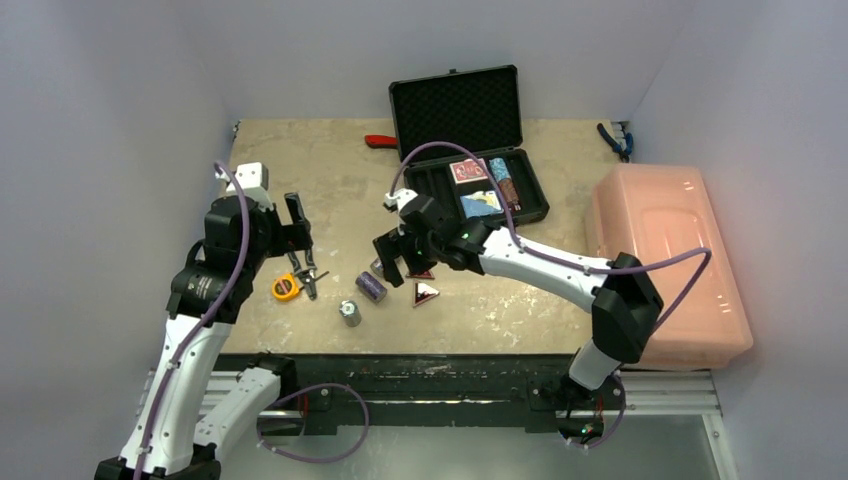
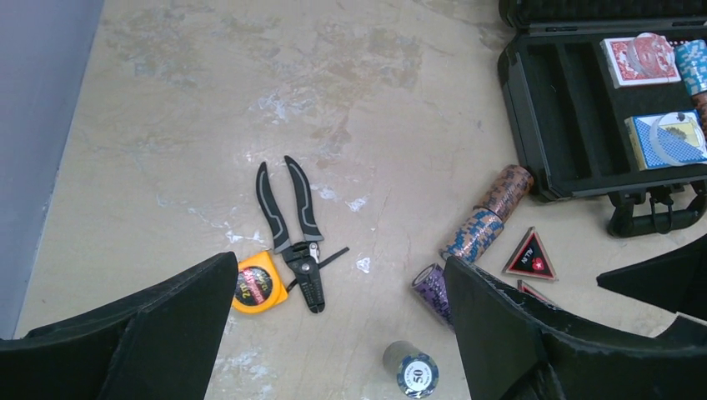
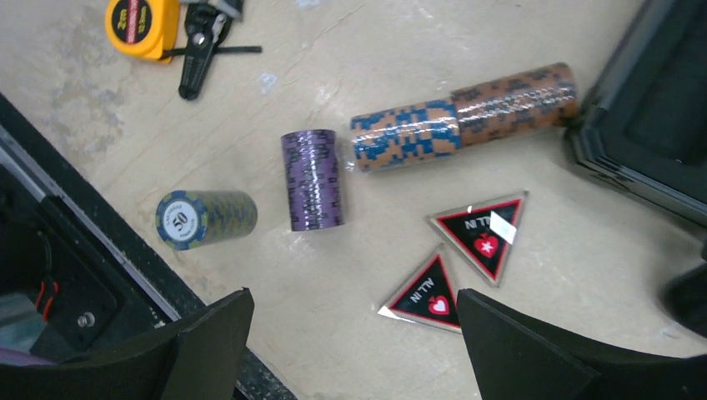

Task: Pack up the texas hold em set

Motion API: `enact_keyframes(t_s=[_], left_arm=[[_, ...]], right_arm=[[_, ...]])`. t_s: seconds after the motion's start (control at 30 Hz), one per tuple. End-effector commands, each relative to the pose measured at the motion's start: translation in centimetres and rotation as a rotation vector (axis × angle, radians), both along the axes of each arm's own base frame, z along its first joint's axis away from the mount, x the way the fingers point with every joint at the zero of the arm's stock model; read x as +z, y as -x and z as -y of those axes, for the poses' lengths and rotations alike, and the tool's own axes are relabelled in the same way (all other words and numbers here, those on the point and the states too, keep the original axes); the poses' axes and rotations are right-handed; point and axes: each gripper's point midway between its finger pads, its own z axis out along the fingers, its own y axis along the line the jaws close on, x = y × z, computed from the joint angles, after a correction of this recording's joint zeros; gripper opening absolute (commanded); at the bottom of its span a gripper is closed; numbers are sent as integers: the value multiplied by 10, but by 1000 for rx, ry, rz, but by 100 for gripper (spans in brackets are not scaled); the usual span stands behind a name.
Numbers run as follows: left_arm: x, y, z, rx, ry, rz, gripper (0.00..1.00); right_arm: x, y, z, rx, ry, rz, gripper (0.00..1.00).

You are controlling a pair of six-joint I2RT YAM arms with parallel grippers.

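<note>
One black briefcase [image 1: 455, 112] stands open at the far edge of the surface [image 1: 330, 170], with its foam-lined lid raised. Two card decks lie inside it, one red [image 2: 638, 60] and one blue [image 2: 665, 139], the blue one nearer the case's front wall. To the right of the decks, two chip stacks fill a slot, a teal one [image 1: 497, 168] and a darker one [image 1: 509, 190].

Four more chip stacks are, three on their sides and one upright, in front of the case's front-left corner. A brown-and-orange stack [image 3: 515, 92] is just beside that corner. A blue-and-orange stack [image 3: 406, 135] touches it end to end. A purple stack [image 3: 313, 179] and the upright stack marked 50 [image 3: 206, 219] are farther out. Two triangular markers [image 3: 483, 235] [image 3: 423, 292] lie flat near these, in front of the case.

One yellow tape measure [image 2: 254, 285] and one pair of black-handled pliers [image 2: 292, 225] touch each other well to the left of the case. A red-handled tool [image 1: 380, 141] sits just left of the lid, and a blue-handled one [image 1: 615, 140] sits to its right. One pink bin [image 1: 670, 260] stands to the right of the case.

The left fingers [image 2: 167, 333] are spread wide and hold nothing, above the tape measure. The right fingers [image 3: 534, 350] are also spread and hold nothing, above the markers.

The surface is beige and mottled with pale scuffs. Plain light walls close it in on three sides.
</note>
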Motion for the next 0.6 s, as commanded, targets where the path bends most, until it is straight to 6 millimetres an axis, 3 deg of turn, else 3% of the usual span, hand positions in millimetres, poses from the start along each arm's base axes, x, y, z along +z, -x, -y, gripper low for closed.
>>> enact_keyframes(t_s=[0.0, 0.27, 0.57], left_arm=[[23, 2, -12, 55, -19, 85, 94], [29, 7, -19, 88, -25, 117, 94], [32, 9, -21, 95, -24, 133, 93]], right_arm=[[18, -2, -29, 128, -10, 99, 96], [-13, -8, -64, 252, 77, 93, 76], [-44, -10, -81, 296, 133, 70, 63]])
